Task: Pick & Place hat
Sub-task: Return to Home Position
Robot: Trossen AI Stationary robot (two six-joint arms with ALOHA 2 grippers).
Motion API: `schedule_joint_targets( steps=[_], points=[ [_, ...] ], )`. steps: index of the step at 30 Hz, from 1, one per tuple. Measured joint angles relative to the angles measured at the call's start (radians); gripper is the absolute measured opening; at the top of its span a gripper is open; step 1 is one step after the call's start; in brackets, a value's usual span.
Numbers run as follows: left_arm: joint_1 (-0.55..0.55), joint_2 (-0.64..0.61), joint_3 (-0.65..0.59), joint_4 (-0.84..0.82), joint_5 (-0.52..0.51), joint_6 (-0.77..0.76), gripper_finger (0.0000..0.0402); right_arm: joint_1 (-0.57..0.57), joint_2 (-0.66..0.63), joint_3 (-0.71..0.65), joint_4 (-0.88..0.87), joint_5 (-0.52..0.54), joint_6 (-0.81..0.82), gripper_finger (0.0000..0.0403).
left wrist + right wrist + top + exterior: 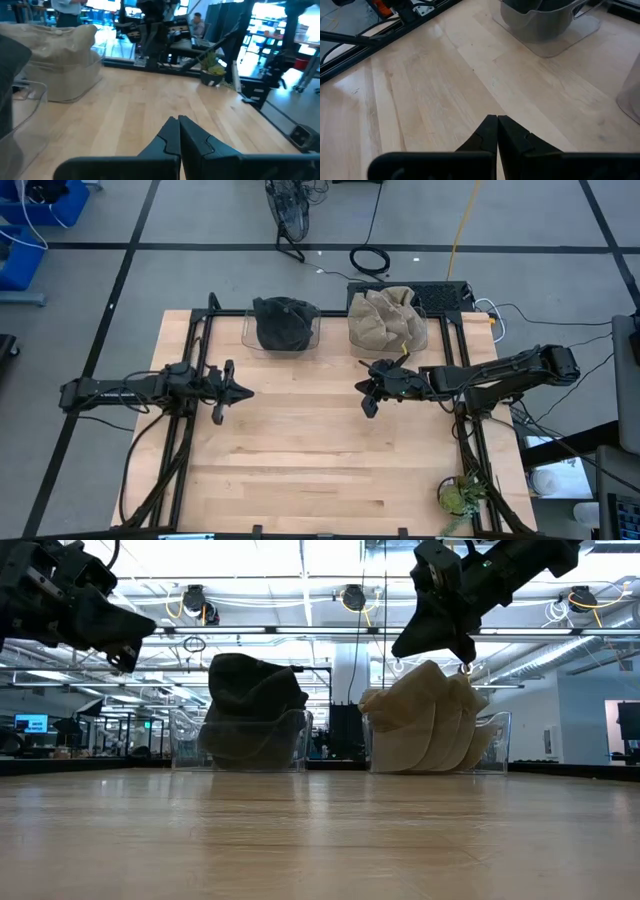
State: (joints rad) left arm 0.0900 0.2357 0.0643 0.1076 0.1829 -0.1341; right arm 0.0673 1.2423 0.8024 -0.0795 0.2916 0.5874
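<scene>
A stack of dark hats [283,323] sits in a clear bin at the table's far edge. Right of it, a stack of beige hats [385,320] fills a second clear bin. My left gripper [244,392] hovers over the table's left half, near side of the dark hats, shut and empty; its wrist view shows the closed fingertips [178,122] above bare wood. My right gripper [363,391] hangs just on the near side of the beige hats, also shut and empty [496,120]. In the low view both grippers [120,645] [440,640] are well above the tabletop.
The clear bins [300,745] [500,740] stand side by side along the far edge. A small potted plant [460,495] stands at the table's near right corner. Black rails [195,360] run along the left and right sides. Bare wood [300,460] stretches across the middle and near part.
</scene>
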Motion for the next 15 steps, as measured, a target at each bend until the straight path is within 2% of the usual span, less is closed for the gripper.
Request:
schedule_joint_targets(
  steps=[7,12,15],
  points=[
    [-0.044,-0.139,0.000,-0.130,-0.040,-0.003,0.0001,0.000,0.000,0.000,0.000,0.000,0.000,0.0000],
    [-0.079,-0.228,0.000,-0.165,-0.054,-0.008,0.0000,0.000,0.000,0.000,0.000,0.000,0.000,0.0000],
    [-0.094,-0.232,0.001,-0.182,-0.078,-0.006,0.0000,0.000,0.000,0.000,0.000,0.000,0.000,0.0000]
  ],
)
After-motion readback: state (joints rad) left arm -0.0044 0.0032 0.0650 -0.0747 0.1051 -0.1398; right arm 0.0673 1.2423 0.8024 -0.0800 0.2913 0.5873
